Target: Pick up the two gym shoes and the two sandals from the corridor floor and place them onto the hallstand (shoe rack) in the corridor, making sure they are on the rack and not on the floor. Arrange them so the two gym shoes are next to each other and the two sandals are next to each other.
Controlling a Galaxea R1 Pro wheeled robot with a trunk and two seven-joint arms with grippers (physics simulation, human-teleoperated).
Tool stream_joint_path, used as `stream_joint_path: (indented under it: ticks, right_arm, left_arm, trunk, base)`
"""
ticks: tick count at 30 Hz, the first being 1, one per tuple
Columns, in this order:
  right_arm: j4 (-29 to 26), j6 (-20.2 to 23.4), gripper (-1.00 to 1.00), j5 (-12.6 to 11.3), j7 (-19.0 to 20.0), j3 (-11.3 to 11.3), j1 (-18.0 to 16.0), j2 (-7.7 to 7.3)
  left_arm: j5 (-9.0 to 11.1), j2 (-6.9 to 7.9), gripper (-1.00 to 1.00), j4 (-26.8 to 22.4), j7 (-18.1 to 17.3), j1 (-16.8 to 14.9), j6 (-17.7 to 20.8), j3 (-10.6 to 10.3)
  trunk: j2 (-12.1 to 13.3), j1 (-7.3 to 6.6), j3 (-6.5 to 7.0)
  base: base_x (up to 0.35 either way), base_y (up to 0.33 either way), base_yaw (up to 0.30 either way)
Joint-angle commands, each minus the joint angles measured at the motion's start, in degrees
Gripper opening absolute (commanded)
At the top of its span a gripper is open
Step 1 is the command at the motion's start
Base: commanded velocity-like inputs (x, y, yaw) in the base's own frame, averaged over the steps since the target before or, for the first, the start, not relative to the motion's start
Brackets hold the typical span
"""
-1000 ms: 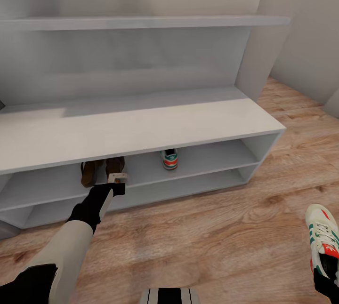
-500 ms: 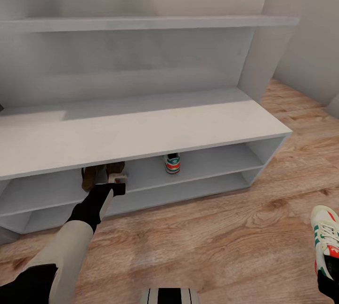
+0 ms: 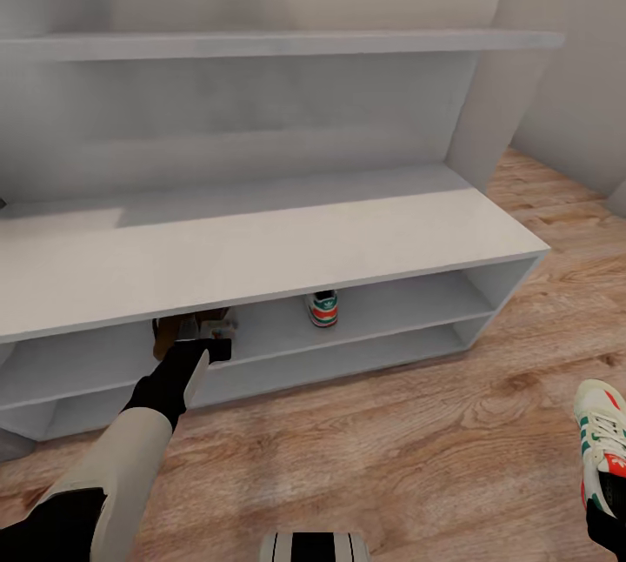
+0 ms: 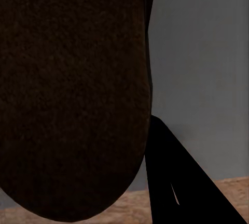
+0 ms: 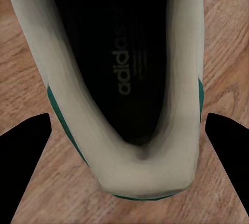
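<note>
While the left arm reaches toward the hallstand (image 3: 261, 240), its gripper (image 3: 209, 340) sits at the front edge of the upper open shelf, just under the counter top. Sandals (image 3: 174, 329) lie on that shelf, right at the gripper and mostly hidden by the counter's edge; only brown patches show. Left wrist view: a dark brown sandal sole (image 4: 72, 94) up close, with 1 black finger (image 4: 176, 182) beside it, grey shelf and a strip of wood behind. Cannot tell whether the left fingers are apart or clamped.

1 gym shoe (image 3: 323, 308) stands on the same upper shelf, well to the right of the sandals, heel facing out, red-orange patch visible.

2nd gym shoe (image 3: 602, 440) at the head view's lower right edge, over the corridor floor (image 3: 391, 440), with the black right gripper (image 3: 609, 523) at its heel. Right wrist view: looking down into the shoe's dark insole (image 5: 122, 68), white collar and green stripe, floor planks around it. 2 black fingers (image 5: 23, 156) stand apart on either side of the heel; contact with the shoe cannot be told.

Lower shelf is bare where visible.
</note>
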Motion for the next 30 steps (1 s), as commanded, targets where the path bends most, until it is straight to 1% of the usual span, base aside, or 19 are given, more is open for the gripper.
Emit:
stream_joint_path:
  ticks: [1, 6, 16, 17, 30]
  right_arm:
    - [0.0, -0.1, -1.0, -0.6, -0.2, 0.1, 0.0, -0.02]
    - [0.0, -0.1, -1.0, -0.6, -0.2, 0.1, 0.0, -0.02]
    - [0.0, -0.1, -1.0, -0.6, -0.1, 0.1, 0.0, -0.02]
    - [0.0, -0.1, -1.0, -0.6, -0.1, 0.1, 0.0, -0.02]
    - [0.0, -0.1, -1.0, -0.6, -0.1, 0.1, 0.0, -0.02]
  left_arm:
    - [-0.8, -0.08, -1.0, -0.1, -0.2, 0.0, 0.3, 0.3]
    - [-0.8, -0.05, -1.0, -0.1, -0.2, 0.0, 0.3, 0.3]
    - [-0.7, -0.05, -1.0, -0.1, -0.4, 0.0, 0.2, 0.3]
    - [-0.7, -0.03, 1.0, -0.1, -0.4, 0.0, 0.2, 0.2]
    - [-0.8, 0.42, 1.0, -0.2, 0.3, 0.0, 0.2, 0.2]
  trunk:
    - [0.0, -0.01, -0.04]
    - [0.0, -0.01, -0.04]
    - [0.0, -0.01, -0.04]
    - [0.0, -0.01, -0.04]
    - [0.0, -0.01, -0.04]
  base:
    - [0.026, 0.002, 0.0]
    - [0.107, 0.023, 0.0]
    - [0.011, 0.002, 0.0]
    - [0.0, 0.0, 0.0]
    - [-0.019, 0.0, 0.0]
